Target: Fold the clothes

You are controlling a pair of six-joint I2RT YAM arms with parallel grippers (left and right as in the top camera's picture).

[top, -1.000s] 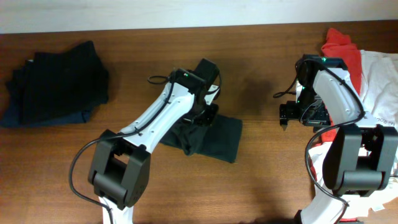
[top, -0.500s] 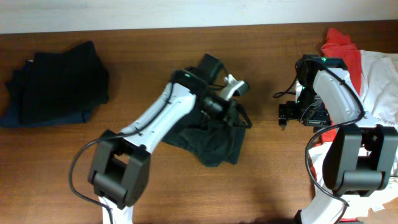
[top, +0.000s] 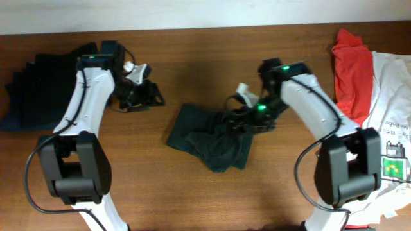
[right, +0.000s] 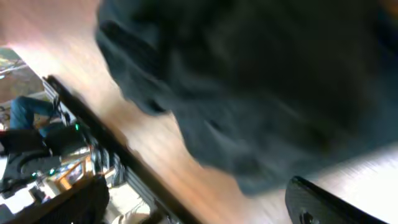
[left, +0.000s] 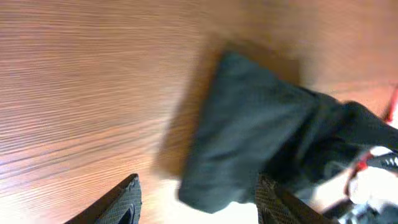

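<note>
The left end effector [top: 151, 99] is now drawn back beside the dark pile [top: 58, 83], open and empty, while the right end effector [top: 236, 122], also open, reaches over the crumpled dark garment [top: 215, 138] in the middle of the desk [top: 192, 199], likely taking over the fold.

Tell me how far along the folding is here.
Done: a stack of dark clothes sits, apparently folded, at the left. In hand: the crumpled dark garment lies mid-table, the open right gripper over it; the left gripper is open, empty. Left: that one, plus the red garment and white garment heaped at right.
</note>
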